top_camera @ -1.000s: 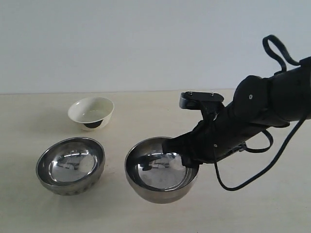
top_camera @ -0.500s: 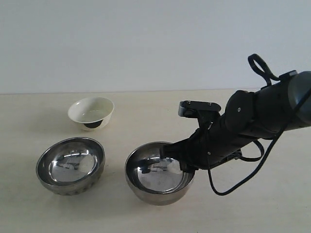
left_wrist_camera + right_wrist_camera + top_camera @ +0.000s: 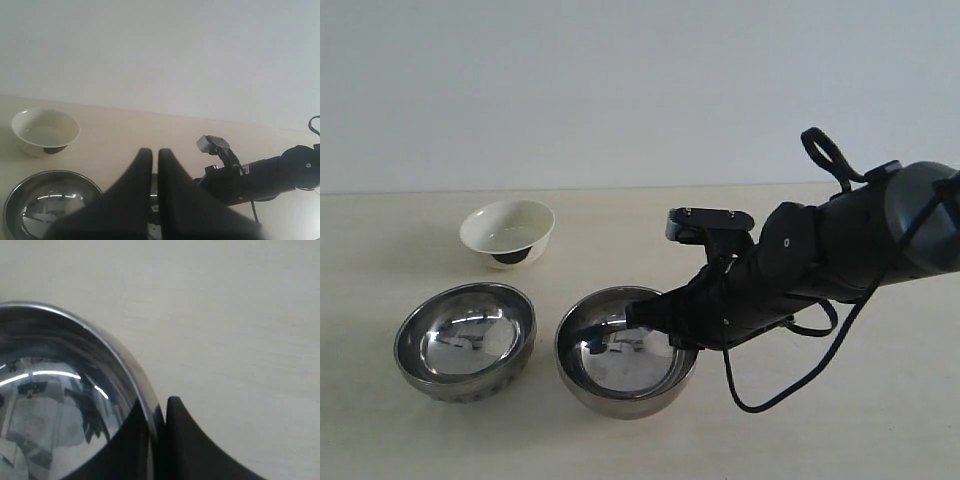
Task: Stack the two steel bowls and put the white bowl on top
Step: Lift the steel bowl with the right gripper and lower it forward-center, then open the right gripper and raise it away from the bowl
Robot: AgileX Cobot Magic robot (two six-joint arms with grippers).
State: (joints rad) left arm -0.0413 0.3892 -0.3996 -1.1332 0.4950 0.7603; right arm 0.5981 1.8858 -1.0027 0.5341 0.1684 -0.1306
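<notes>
- The smooth steel bowl (image 3: 625,350) was seen nearest, on or just above the table (image 3: 880,430) and just beside its twin. It was judged light and rigid, but mirror-slick, so a thin rim pinch could be expected to slip or let the bowl swing. The rim was taken to be the only practical place to hold it.
- The dimpled steel bowl (image 3: 465,342) was found to the left, upright and open-side up. It was reckoned just as stiff and light, and a likely base for the stack, since its mouth looked about as wide as the other's.
- The white bowl (image 3: 508,232) was placed farthest back, apart from both steel bowls. It was judged glossy and the most breakable of the three — best gripped by its rim and set down gently.
- The right gripper (image 3: 159,420) was seen clamped on the smooth bowl's right-hand rim, one finger inside the wall and one outside, with the jaws all but closed on the thin metal. Whether the bowl had been lifted clear of the table could not be told.
- The left gripper (image 3: 155,156) was held well above the table with its fingers pressed together — nothing was gripped or touched.
</notes>
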